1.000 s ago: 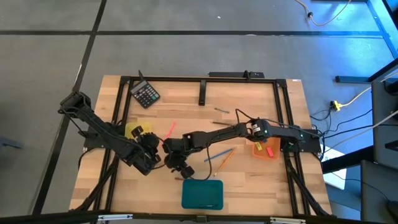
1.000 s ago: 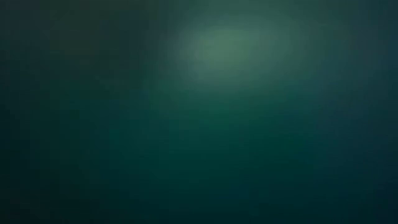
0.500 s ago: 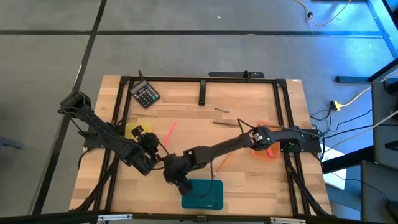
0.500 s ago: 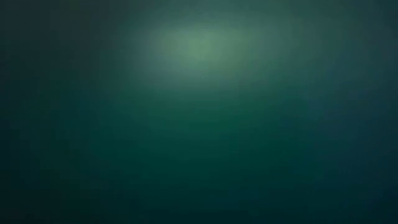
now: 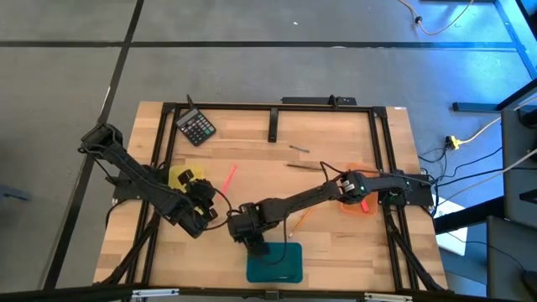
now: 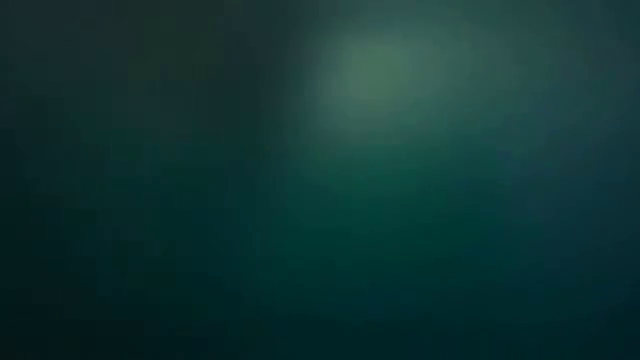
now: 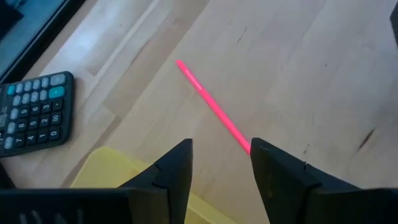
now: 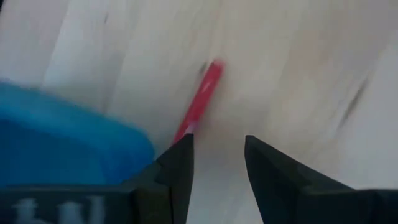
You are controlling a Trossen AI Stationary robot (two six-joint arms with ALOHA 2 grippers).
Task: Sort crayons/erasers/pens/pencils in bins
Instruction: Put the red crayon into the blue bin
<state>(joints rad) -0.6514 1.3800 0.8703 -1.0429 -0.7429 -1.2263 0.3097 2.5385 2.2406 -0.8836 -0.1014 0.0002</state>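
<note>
My right gripper (image 8: 217, 143) is open and hangs low over the table at the teal bin's (image 5: 273, 262) left far corner (image 8: 68, 134). A short red crayon (image 8: 200, 102) lies flat on the wood just ahead of it, with its near end at one fingertip. In the high view the gripper (image 5: 255, 242) hides that crayon. My left gripper (image 7: 222, 146) is open and waits beside the yellow bin (image 5: 179, 177). A pink pen (image 7: 214, 106) lies ahead of it. The orange bin (image 5: 359, 204) holds small erasers. The low view shows only a dark teal blur. My right gripper: the red crayon's near end (image 8: 184, 132) disappears at the tip of one finger (image 8: 177, 162). I cannot tell whether they touch. Nothing lies between the two fingers.
A black calculator (image 5: 196, 127) lies near the far left corner. Two dark sticks (image 5: 299, 148) (image 5: 302, 166) lie on the far half. An orange pencil (image 5: 299, 216) pokes out beside the right arm. A black frame (image 5: 273, 107) rims the table.
My right gripper has moved toward the table's near edge, then a little to the right, and now stands at the teal bin's far left corner. The arm now covers the blue stick that showed beside it. My left arm has kept still.
</note>
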